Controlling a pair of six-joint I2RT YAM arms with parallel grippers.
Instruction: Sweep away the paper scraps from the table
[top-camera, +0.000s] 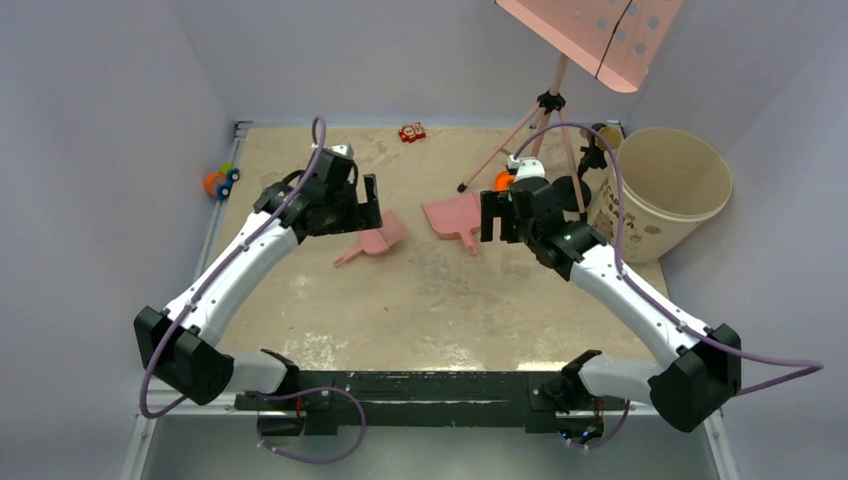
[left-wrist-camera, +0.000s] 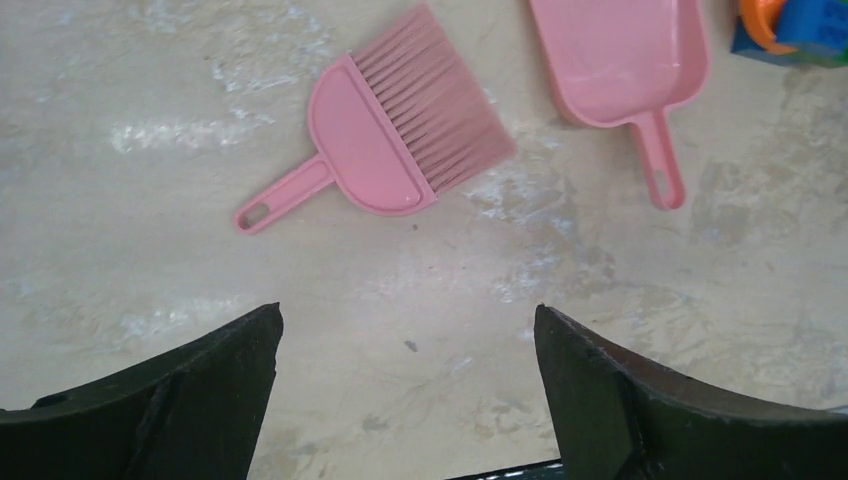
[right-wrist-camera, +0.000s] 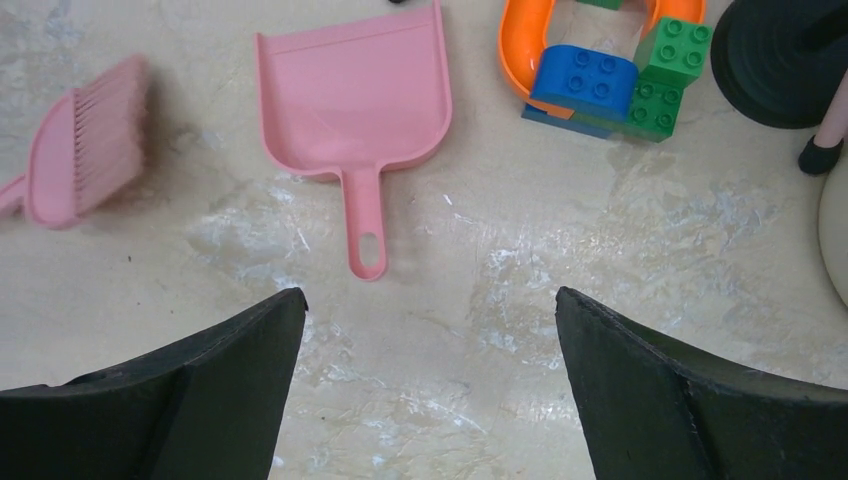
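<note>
On the large beige table (top-camera: 420, 310) with its mottled, marble-like top and silver metal rails, a small pink plastic hand brush (left-wrist-camera: 375, 150) and a matching pink plastic dustpan (right-wrist-camera: 350, 95) lie flat side by side near the middle, close together but not touching. The brush's bristles point toward the dustpan and its handle slants off toward the left arm's side. The dustpan's looped handle points back toward the arms. The left gripper (left-wrist-camera: 407, 318) hangs above bare tabletop just short of the brush, its black fingers spread wide with nothing between them. The right gripper (right-wrist-camera: 430, 295) hangs just short of the dustpan handle, its fingers equally wide apart and gripping nothing. Just beyond the dustpan, on the right arm's side, sits a cluster of studded toy bricks (right-wrist-camera: 600, 80), blue and green with a curved orange piece. A small red-and-white block (top-camera: 412, 131) rests near the far rail. A pink tripod stand (top-camera: 545, 120) straddles the far right part of the table beside a tall cream bucket (top-camera: 690, 215) at the right edge. An orange, blue and green toy (top-camera: 220, 181) sits outside the left rail.
</note>
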